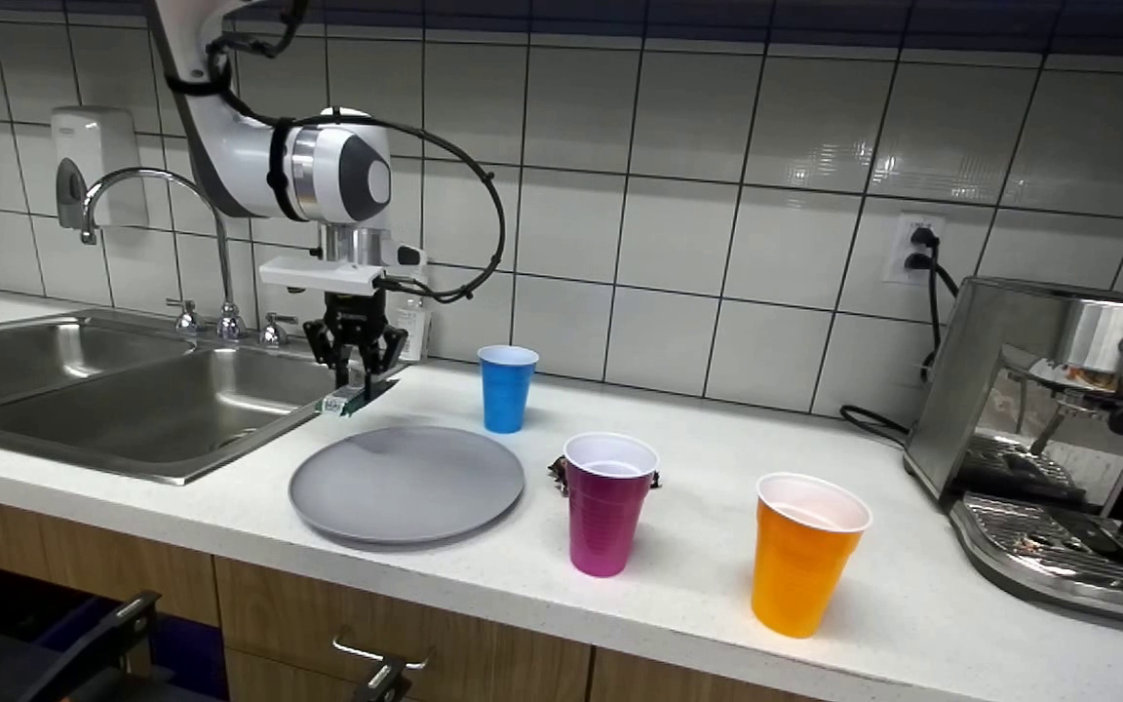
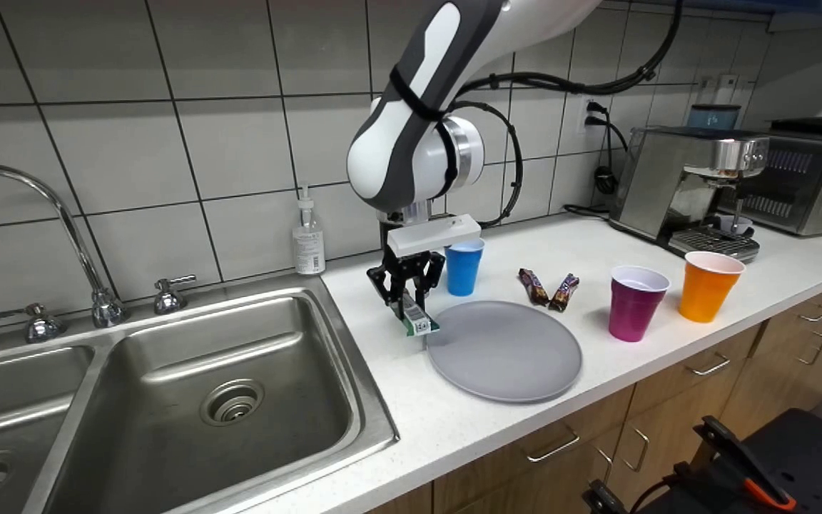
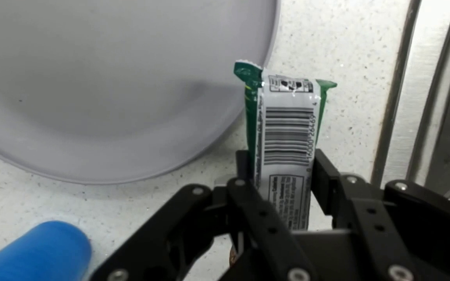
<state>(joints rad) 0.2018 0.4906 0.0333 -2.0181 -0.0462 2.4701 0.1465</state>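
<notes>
My gripper (image 3: pixel 281 168) is shut on a green and white wrapped bar (image 3: pixel 287 132). Its fingers press the bar's long sides, and the barcode side faces the wrist camera. The bar's lower end is hidden by the gripper. In both exterior views the gripper (image 1: pixel 355 385) (image 2: pixel 411 303) points down and holds the bar (image 1: pixel 335 402) (image 2: pixel 417 320) above the white counter, between the sink and a round grey plate (image 1: pixel 406 485) (image 2: pixel 504 351). In the wrist view the bar's far end overlaps the rim of the plate (image 3: pixel 111 97). A blue cup (image 1: pixel 506 390) (image 3: pixel 45 253) stands close by.
A steel sink (image 2: pixel 375 428) with a faucet (image 1: pixel 223 253) lies beside the plate. Two dark wrapped bars (image 2: pixel 533 287) lie behind the plate. A purple cup (image 1: pixel 603 517), an orange cup (image 1: pixel 805 565), a soap bottle (image 2: pixel 308 243) and a coffee machine (image 1: pixel 1088 409) stand on the counter.
</notes>
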